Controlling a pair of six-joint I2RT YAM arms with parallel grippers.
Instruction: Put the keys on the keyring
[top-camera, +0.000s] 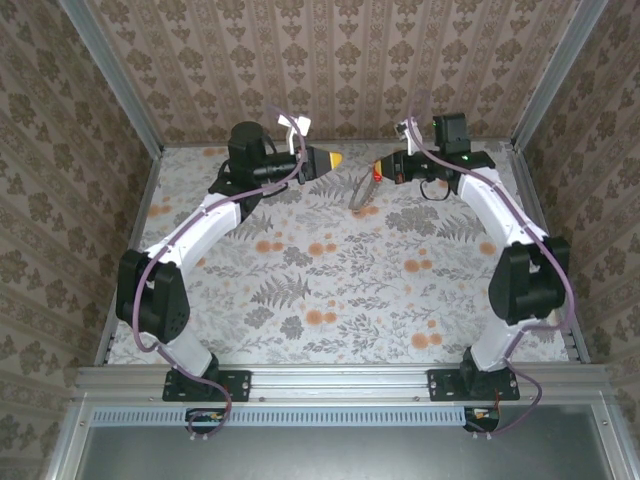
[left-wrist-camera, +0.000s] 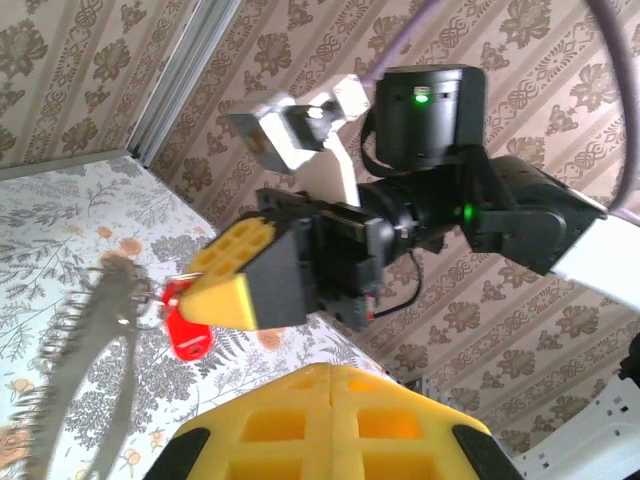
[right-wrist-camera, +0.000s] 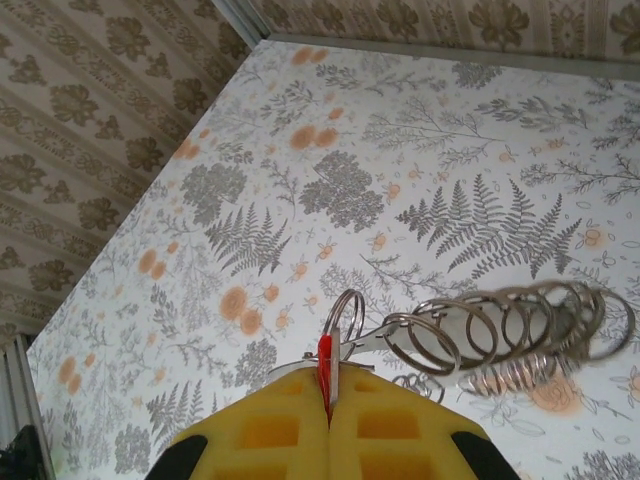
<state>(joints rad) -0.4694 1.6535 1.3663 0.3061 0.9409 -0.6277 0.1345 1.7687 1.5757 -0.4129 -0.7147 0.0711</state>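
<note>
Pincers seen from above: left pincer (top-camera: 335, 160) and right pincer (top-camera: 380, 168) face each other over the far bench (top-camera: 300, 290), the keyring (top-camera: 362, 190) dangling below. Left wrist: its tips are pressed together on nothing. Right wrist: tips pinch the red key (right-wrist-camera: 324, 355), probably to let the keyring hang free for threading.

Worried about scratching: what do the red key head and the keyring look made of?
Key head: looks like glossy red plastic, evenly coloured with a soft sheen. Keyring: apparently bare metal wire, silvery and shiny, with bright glints along its thin linked loops.
</note>
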